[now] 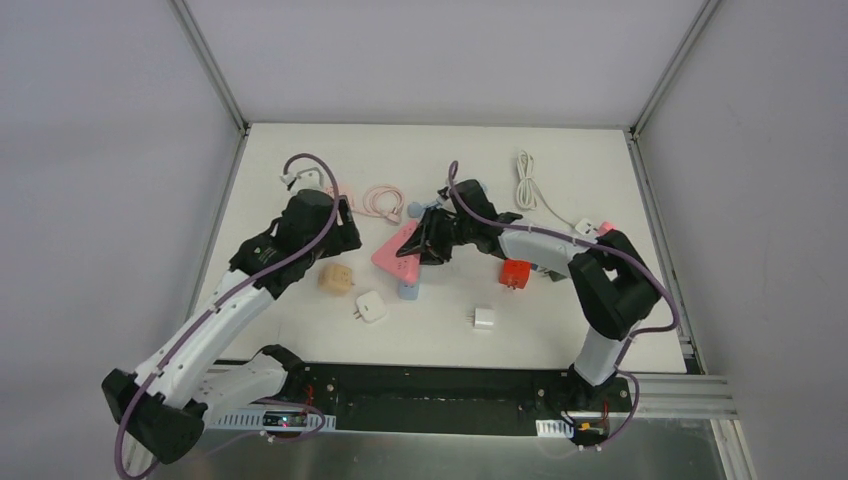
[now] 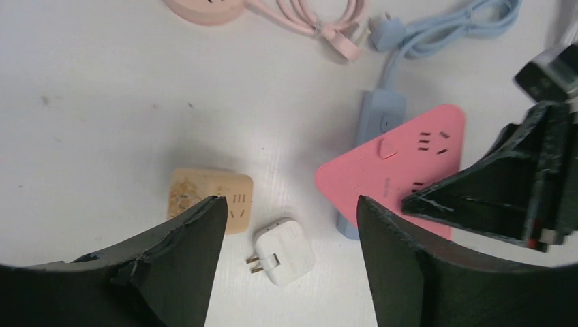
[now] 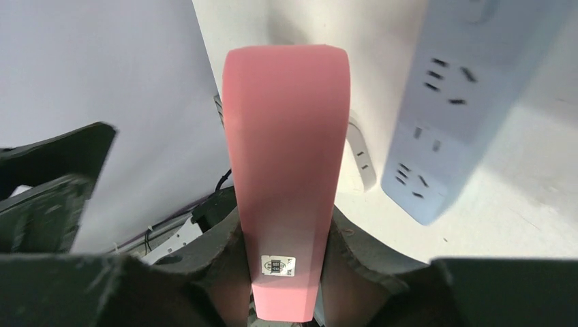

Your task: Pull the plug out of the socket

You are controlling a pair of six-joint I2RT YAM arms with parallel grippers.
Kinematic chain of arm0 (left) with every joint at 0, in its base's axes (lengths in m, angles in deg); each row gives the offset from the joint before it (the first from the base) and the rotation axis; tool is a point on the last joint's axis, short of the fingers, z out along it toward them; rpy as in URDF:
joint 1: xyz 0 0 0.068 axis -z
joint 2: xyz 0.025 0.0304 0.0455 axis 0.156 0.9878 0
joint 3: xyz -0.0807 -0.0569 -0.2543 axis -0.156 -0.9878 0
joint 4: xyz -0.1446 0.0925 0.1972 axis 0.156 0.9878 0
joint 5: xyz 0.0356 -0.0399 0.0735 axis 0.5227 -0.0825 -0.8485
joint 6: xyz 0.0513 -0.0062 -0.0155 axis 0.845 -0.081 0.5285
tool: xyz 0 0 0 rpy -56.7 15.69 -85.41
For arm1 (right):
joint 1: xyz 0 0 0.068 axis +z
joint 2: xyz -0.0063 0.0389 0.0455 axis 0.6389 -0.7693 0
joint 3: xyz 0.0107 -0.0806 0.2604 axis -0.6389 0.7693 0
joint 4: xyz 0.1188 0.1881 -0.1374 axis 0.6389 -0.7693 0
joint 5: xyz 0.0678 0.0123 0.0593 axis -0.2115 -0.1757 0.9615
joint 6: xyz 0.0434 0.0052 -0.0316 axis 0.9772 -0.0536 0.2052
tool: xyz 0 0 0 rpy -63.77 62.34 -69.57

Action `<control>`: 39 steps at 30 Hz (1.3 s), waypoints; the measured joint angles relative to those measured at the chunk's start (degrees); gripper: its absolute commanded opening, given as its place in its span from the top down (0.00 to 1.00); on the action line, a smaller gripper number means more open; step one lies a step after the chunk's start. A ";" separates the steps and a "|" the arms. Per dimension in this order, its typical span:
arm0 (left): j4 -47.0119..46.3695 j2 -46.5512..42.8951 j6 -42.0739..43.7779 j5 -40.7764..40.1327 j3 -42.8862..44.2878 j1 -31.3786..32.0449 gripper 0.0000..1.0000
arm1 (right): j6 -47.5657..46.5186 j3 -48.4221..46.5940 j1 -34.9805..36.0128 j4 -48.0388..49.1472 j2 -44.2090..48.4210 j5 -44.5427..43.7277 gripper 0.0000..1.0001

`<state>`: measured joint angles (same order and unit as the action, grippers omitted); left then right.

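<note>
Fingers (image 2: 184, 252) of the left gripper (image 2: 290, 204) stand wide apart above the desk (image 2: 102, 102) and hold nothing. Below the gap between them lies the white plug (image 2: 283, 251), flat on the desk with its two prongs bare and free of any socket. It sits toward the desk's near edge, left of centre, just beside a beige cube socket (image 2: 215, 189) but not touching it.

The right gripper (image 3: 286, 248) is clamped on one end of the pink power strip (image 2: 402, 160), with a finger pressed against each side of it. This triangular strip is held in the air above the middle of the desk and overlaps a pale blue power strip (image 2: 382, 116), whose cord runs toward the far edge. A pink cable (image 1: 383, 200) is coiled farther back. A red adapter (image 1: 516, 274) and a small white adapter (image 1: 484, 319) rest right of centre, well apart from the plug.
</note>
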<state>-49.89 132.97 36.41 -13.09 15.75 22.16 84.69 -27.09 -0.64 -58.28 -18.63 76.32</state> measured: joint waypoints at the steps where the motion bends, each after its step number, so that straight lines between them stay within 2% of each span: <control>1: 0.55 -1.81 0.09 -1.60 0.00 0.00 0.22 | 0.02 -1.11 0.90 0.07 -1.18 0.00 1.00; 6: 2.49 -11.78 0.44 -8.33 -0.07 0.00 0.10 | 0.09 -8.68 5.31 0.46 -9.75 0.13 1.00; 12: 4.22 -19.74 0.66 -11.96 -0.79 0.00 0.03 | 0.42 -16.02 6.75 1.90 -19.23 0.46 1.00; 18: 6.54 -20.41 1.29 -12.79 -0.76 0.00 0.01 | 0.63 -19.85 6.60 3.19 -22.40 0.68 1.00; 23: 7.13 -18.78 1.73 -12.68 -0.76 0.00 0.01 | 0.55 -21.55 6.56 -0.42 -22.43 0.28 1.00; 24: 7.13 -18.43 1.75 -12.66 -0.76 0.00 0.01 | 0.52 -21.90 6.56 -1.42 -22.40 0.26 0.33; 25: 7.10 -18.14 1.75 -12.63 -0.76 0.00 0.01 | -0.33 -22.27 6.56 -2.45 -22.36 0.28 0.10; 32: 6.32 -17.29 2.91 -11.80 -0.57 0.00 0.01 | -13.11 -27.15 6.47 -14.88 -19.98 -21.09 0.05; 39: 5.01 -15.91 4.39 -11.34 1.31 0.00 0.01 | -18.49 -27.45 4.31 -22.40 -12.81 -27.96 0.06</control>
<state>-44.89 117.06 40.80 -24.43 17.06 22.16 66.20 -54.54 3.66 -80.68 -31.44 48.36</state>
